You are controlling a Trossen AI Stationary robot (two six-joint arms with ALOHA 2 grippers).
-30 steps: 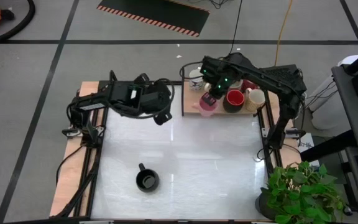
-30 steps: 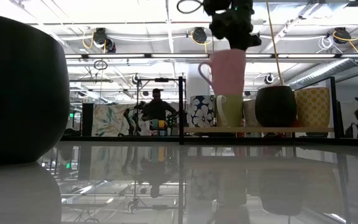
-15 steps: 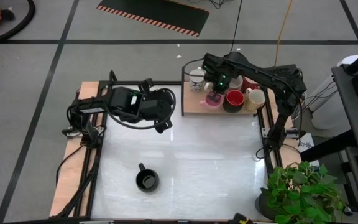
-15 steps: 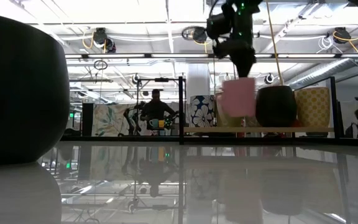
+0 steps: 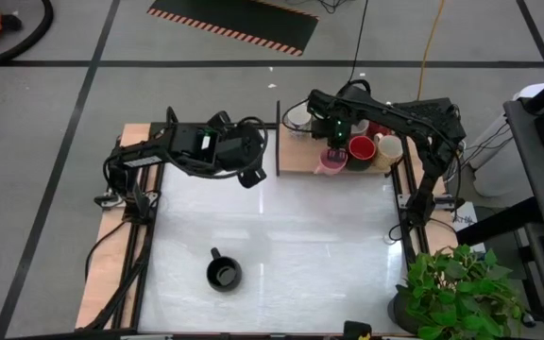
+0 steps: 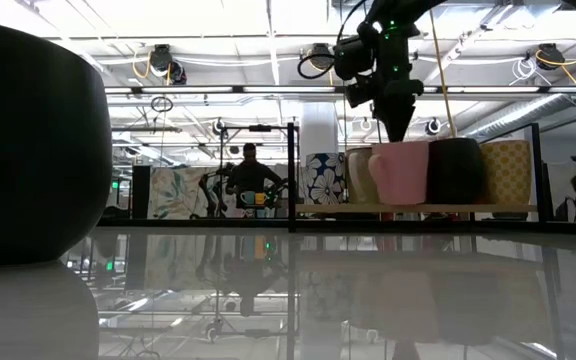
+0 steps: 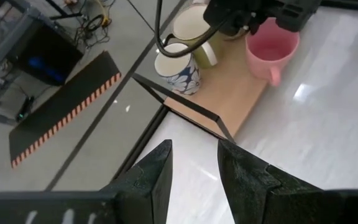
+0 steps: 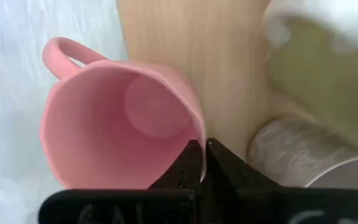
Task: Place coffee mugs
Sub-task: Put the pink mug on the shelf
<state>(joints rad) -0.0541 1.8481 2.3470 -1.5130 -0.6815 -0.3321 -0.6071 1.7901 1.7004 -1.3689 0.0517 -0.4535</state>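
Item 1, left gripper (image 5: pixel 250 162): hangs at ten o'clock over the white table (image 5: pixel 281 255), my fingers (image 7: pixel 160 171) parted a little and empty, waiting.

Item 2, black mug (image 5: pixel 223 274): stands alone at seven o'clock, well apart from everything else.

Item 3, pink mug (image 5: pixel 330 162): sits on the near edge of the wooden shelf (image 5: pixel 296 162) at one o'clock, handle toward the table. My right gripper (image 8: pixel 200 155) is closed tight, pinching its rim wall.

Item 4, neighbours: flower-print mug (image 7: pixel 178 67) and olive mug (image 7: pixel 197 31) behind; red-lined black mug (image 5: pixel 358 151) just beside; cream mug (image 5: pixel 388 148) farthest right.

Risk: the pink mug seems seated, so release looks next. Because it sits at the shelf's front edge, a sideways drag while I let go could tip it off onto the table. A careless lift could knock the red-lined mug.

Room: straight up is free; the shelf is crowded behind and rightward; the table's centre lies open.
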